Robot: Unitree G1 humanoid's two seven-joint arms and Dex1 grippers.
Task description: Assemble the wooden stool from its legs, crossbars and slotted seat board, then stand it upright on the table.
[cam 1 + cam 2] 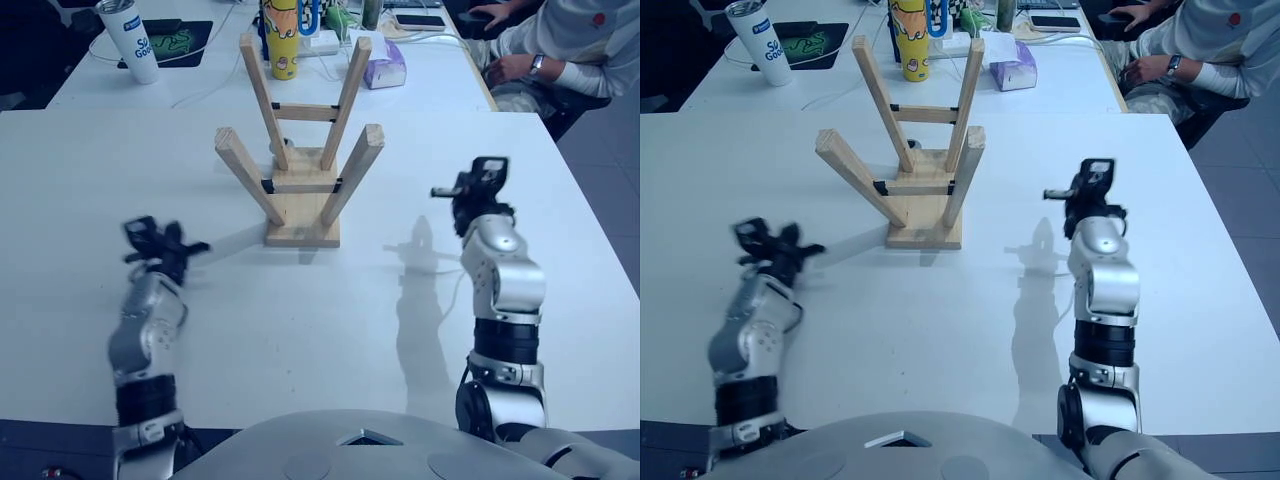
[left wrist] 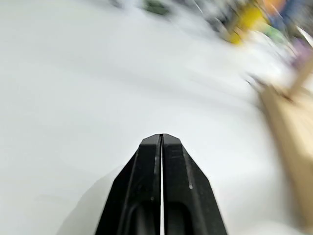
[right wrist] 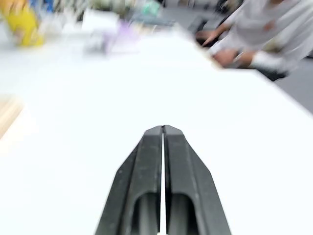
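Note:
The wooden stool [image 1: 300,170] stands upside down in the middle of the white table [image 1: 300,320], its seat board [image 1: 302,228] flat on the surface and its four legs pointing up, joined by crossbars [image 1: 303,185]. My left gripper [image 1: 165,243] hovers low over the table, to the stool's left and nearer me; its fingers [image 2: 162,147] are pressed together, holding nothing. My right gripper [image 1: 480,180] is raised to the right of the stool, also shut and empty [image 3: 163,134]. Neither touches the stool.
Behind the stool, on a second table, stand a white cup [image 1: 132,38], a yellow bottle [image 1: 283,38], a tissue pack [image 1: 385,68] and cables. A person's hands [image 1: 510,68] rest at the far right corner. Bare table lies on both sides of the stool.

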